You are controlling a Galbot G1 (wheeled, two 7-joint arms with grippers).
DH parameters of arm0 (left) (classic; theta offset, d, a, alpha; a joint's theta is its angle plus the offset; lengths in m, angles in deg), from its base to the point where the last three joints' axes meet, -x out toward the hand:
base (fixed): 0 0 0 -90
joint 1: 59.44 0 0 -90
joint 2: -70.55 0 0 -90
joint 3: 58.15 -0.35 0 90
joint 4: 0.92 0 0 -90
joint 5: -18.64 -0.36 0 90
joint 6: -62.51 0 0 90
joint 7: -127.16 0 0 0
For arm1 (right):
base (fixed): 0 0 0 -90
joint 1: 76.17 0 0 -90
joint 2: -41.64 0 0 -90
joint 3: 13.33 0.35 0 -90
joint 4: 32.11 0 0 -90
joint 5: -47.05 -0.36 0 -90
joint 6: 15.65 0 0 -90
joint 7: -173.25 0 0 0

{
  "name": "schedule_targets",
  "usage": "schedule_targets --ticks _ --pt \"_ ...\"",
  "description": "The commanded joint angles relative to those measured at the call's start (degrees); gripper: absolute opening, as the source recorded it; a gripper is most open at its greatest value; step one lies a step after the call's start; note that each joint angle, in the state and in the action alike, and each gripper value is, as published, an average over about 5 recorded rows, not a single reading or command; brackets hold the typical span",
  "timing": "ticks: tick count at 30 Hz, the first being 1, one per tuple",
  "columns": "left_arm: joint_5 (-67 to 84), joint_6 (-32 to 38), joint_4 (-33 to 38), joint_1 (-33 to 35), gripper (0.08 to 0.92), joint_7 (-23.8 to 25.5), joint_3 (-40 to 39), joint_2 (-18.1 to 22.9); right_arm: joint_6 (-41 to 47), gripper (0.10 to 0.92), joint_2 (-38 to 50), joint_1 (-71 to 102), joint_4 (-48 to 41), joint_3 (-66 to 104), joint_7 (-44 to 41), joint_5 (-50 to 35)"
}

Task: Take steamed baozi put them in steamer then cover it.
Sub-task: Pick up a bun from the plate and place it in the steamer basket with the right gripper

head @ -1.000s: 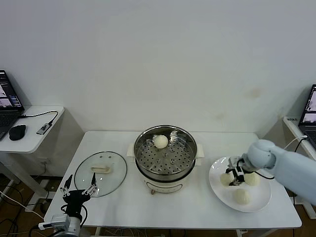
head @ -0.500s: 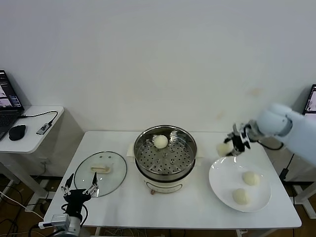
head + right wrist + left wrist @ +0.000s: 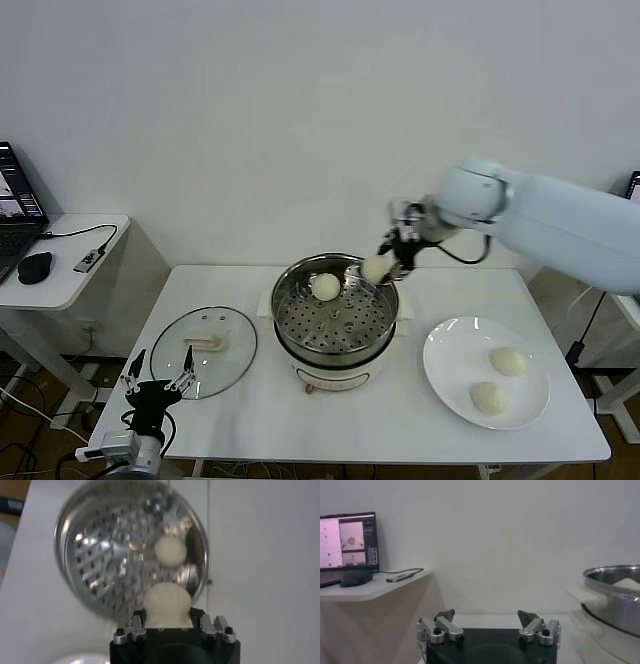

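Cream-white baozi (image 3: 375,268) gripped in right gripper (image 3: 384,264) above steamer (image 3: 335,312) back-right rim, one bun (image 3: 325,287) on tray, two on plate (image 3: 450,375), cover (image 3: 204,350) front-left of table, left gripper (image 3: 158,384) parked, fingers spread.

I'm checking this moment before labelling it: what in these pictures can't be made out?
- Right tool fingertips: in the right wrist view the held baozi and the tool's body cover them.
- Steamer: cut off by the left wrist view's edge; the baozi inside shows only its top over the rim.
- Steamer base: the pot hides most of it in the head view.
- Laptop: cut by the head view's edge, screen unreadable.
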State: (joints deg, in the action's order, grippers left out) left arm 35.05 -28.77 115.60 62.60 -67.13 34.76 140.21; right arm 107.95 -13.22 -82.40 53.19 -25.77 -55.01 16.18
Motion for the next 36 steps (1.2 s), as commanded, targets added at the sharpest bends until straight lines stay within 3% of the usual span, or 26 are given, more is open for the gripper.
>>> schedule_targets --ticks 1,22,26,31,36 --pt "-0.1 0.1 -0.4 -0.3 0.823 0.0 -0.1 0.5 5.0 0.56 -15.3 2.8 -5.5 -2.3 4.3 -5.7" --pt "-0.2 0.2 -0.5 -0.7 0.823 0.0 0.0 0.8 6.7 0.565 -20.8 12.1 -13.8 -1.6 6.2 -1.7" --pt "-0.2 0.2 -0.4 -0.8 0.823 0.0 -0.1 0.9 6.6 0.631 -20.2 11.3 -13.4 -1.0 5.8 -2.0" --pt "-0.2 0.2 -0.4 -0.8 0.823 0.0 0.1 0.7 5.7 0.77 -16.2 6.0 -9.8 -0.1 -2.3 1.6" --pt "-0.1 0.2 -0.1 -0.5 0.823 0.0 0.4 0.3 2.6 0.82 -8.6 -0.5 -5.1 -0.8 -9.2 5.6"
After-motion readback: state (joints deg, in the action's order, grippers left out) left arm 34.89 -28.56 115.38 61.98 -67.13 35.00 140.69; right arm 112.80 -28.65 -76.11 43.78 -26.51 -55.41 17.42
